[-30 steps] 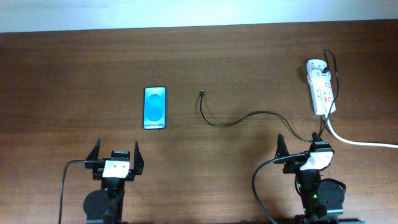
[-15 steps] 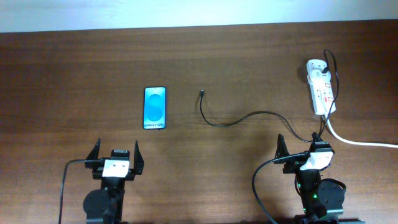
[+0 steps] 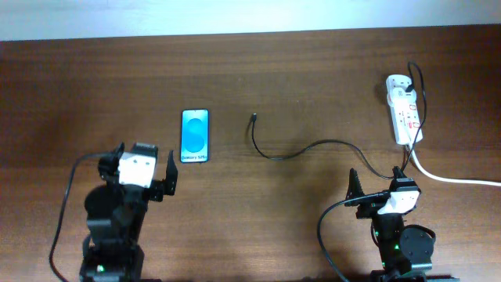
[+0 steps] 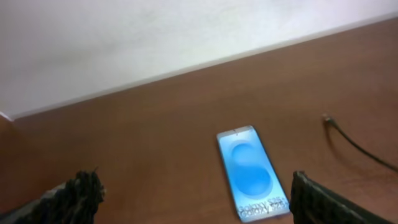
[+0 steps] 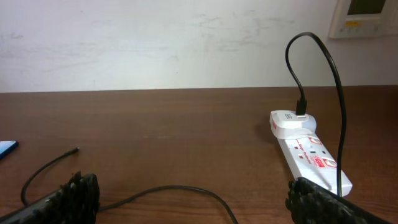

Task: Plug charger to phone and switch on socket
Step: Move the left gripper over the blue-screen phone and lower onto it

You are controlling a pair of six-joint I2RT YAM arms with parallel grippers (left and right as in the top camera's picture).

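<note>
The phone lies flat on the brown table, blue screen up; it also shows in the left wrist view. The charger, a thin black cable, curves from its plug tip to the white socket strip at the far right. In the right wrist view the cable runs between the fingers and the socket lies ahead on the right. My left gripper is open and empty, just near-left of the phone. My right gripper is open and empty near the front edge.
A thick white cord runs from the socket off the right edge. A black cable arches up from the adapter plugged into the strip. A white wall rises behind the table's far edge.
My left arm has moved forward from its rest pose toward the phone, its gripper now close to the phone's near end. The right arm, phone and cable have not moved.
</note>
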